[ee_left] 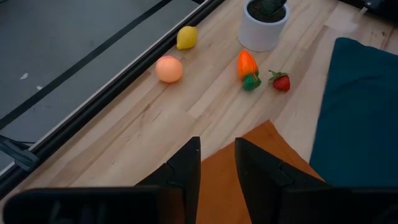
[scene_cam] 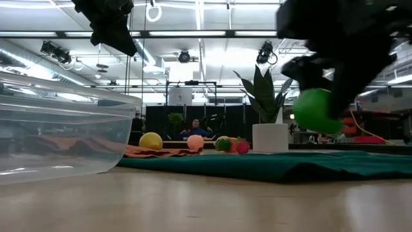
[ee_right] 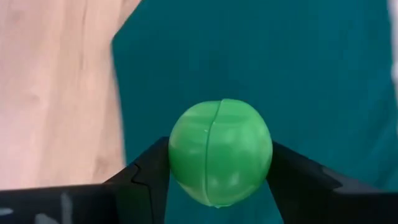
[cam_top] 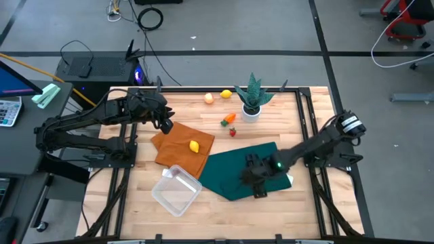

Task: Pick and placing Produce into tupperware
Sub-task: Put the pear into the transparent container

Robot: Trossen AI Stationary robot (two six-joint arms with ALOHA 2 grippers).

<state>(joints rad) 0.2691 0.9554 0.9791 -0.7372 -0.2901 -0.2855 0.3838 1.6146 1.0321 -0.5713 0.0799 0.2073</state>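
Note:
My right gripper (cam_top: 258, 179) hangs over the dark green cloth (cam_top: 247, 169), shut on a round green fruit (ee_right: 221, 152), which also shows in the low view as a green fruit (scene_cam: 315, 109). The clear tupperware (cam_top: 176, 190) stands on the table near the front. A yellow fruit (cam_top: 194, 146) lies on the orange cloth (cam_top: 180, 146). A peach (cam_top: 209, 98), a lemon (cam_top: 226, 94), a carrot (cam_top: 228, 120) and a strawberry (cam_top: 232, 131) lie on the wood. My left gripper (ee_left: 216, 165) waits above the orange cloth's far edge, its fingers slightly apart with nothing between them. My right gripper pinches the green fruit between its two fingers, one on each opposite side (ee_right: 177, 158). The fingers come from above, slanting down. The fruit is lifted clear above the green cloth.
A spiky plant in a white pot (cam_top: 251, 108) stands at the far side, next to the carrot. The black frame rails (cam_top: 308, 129) run along the table's edges. Bare wood (cam_top: 224, 210) lies between the tupperware and the front edge.

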